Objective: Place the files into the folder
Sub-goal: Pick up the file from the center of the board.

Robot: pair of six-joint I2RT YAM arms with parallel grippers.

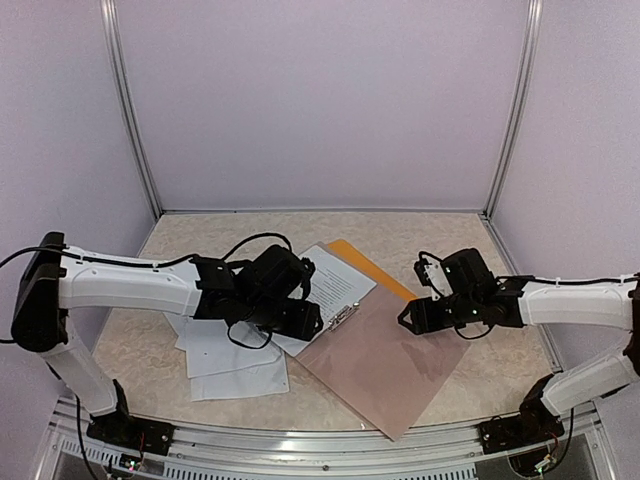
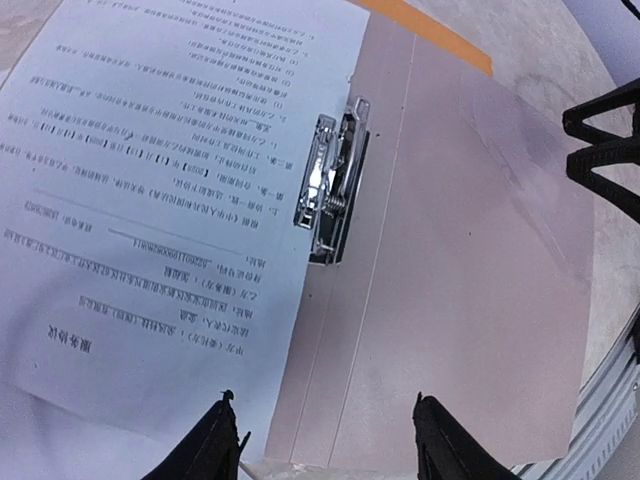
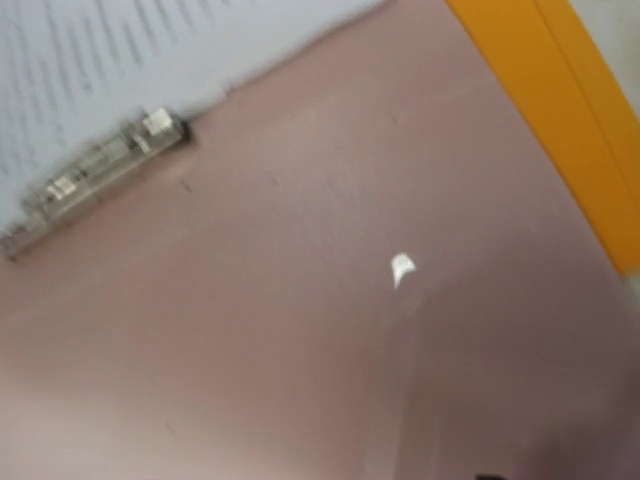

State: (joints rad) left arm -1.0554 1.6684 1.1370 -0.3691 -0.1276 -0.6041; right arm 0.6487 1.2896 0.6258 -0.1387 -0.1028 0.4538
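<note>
The left gripper [image 2: 330,445] hangs with jaws wide and empty over the near edge of a printed sheet [image 2: 170,200], likely lined up to nudge it toward the metal clip [image 2: 330,190] that the sheet's side meets. The right gripper [image 1: 408,318], jaws parted and holding nothing, sits low over the pinkish-brown board [image 1: 385,365], probably to keep it flat. The orange folder [image 1: 372,268] shows only as a strip beyond board and sheet. Other files [image 1: 235,365] lie loose beneath the left arm.
</note>
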